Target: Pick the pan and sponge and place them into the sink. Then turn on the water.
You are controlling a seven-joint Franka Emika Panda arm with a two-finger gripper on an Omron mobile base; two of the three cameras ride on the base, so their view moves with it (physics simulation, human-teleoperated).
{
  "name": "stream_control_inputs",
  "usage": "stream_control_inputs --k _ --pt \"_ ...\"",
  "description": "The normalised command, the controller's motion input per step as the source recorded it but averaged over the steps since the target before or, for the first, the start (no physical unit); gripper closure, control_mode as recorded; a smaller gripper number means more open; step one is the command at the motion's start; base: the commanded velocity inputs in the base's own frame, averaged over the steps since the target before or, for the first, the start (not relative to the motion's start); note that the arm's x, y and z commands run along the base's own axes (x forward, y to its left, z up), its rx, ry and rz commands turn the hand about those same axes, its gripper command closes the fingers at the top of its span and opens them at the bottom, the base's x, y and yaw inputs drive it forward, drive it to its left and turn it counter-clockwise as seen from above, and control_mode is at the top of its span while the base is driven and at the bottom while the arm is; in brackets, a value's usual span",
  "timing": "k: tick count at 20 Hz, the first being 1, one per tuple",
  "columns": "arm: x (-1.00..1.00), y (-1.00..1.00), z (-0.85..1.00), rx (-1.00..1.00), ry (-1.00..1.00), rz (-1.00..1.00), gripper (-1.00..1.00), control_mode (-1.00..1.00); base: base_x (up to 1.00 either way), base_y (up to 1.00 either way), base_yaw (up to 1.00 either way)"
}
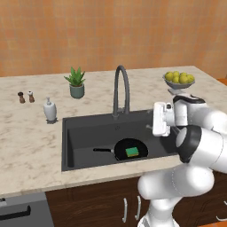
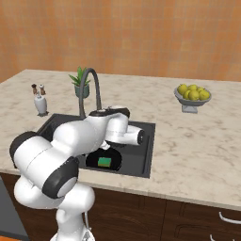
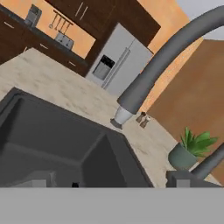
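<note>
The black pan [image 1: 129,148] lies on the floor of the dark grey sink [image 1: 84,133], handle pointing left. The green sponge [image 1: 132,152] rests inside the pan, and both show again as the pan [image 2: 113,164] and the sponge [image 2: 104,162] under my arm. My gripper [image 1: 155,119] hovers above the sink's right part, right of the gooseneck faucet [image 1: 120,86], aimed left at it and open with nothing held. In the hand view the faucet spout [image 3: 124,114] is close ahead over the basin [image 3: 52,144]. No water shows at the spout.
A white soap dispenser [image 1: 49,110] stands left of the sink, with two small shakers [image 1: 25,96] further left. A potted plant [image 1: 76,83] sits behind the sink. A bowl of lemons [image 1: 178,80] stands at the back right. Cabinet fronts [image 1: 102,204] run below the counter edge.
</note>
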Motion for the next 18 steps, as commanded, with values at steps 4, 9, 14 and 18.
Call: stream_control_inputs --k 4,9,14,18 --pt "-0.01 -0.01 0.22 0.28 0.0 -0.14 -1.0 -1.0 0.0 0.0 0.0" --pt "0.0 0.0 0.03 0.27 0.01 -0.14 -1.0 -1.0 0.0 0.0 0.0" --pt "0.0 0.0 0.13 0.29 0.06 -0.1 -1.0 -1.0 0.0 0.0 0.0" --pt "0.0 0.0 0.37 0.25 0.14 -0.1 -1.0 -1.0 0.0 0.0 0.0"
